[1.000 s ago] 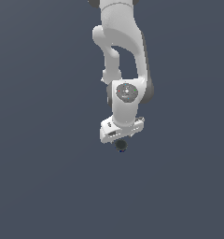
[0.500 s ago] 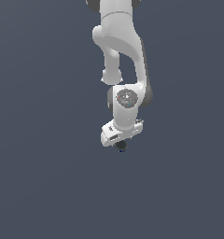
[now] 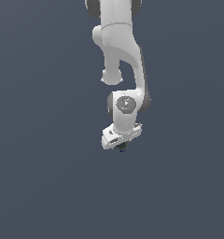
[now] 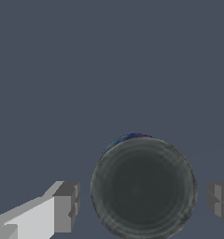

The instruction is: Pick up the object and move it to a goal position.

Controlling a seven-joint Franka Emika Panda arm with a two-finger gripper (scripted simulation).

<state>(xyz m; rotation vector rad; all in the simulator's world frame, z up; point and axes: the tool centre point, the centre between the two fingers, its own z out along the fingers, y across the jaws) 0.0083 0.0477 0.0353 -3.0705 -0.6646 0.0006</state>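
The object (image 4: pixel 143 186) is a can seen from above, with a round dark grey end and a blue label at one edge, and it fills the space between my fingers in the wrist view. A grey finger pad (image 4: pixel 66 205) stands on one side and the other pad (image 4: pixel 220 198) on the opposite side, each with a narrow gap to the can. My gripper (image 4: pixel 143 201) is open around it, not touching. In the exterior view the object (image 3: pixel 122 149) shows as a tiny dark blob just under the white gripper (image 3: pixel 122 146), mostly hidden by the hand.
The white arm (image 3: pixel 118 51) reaches down from the top of the exterior view. All around lies a plain dark blue-grey surface (image 3: pixel 48 177), with no other objects or edges in sight.
The wrist and hand have sunk a little lower over the object. The object itself has stayed where it was.
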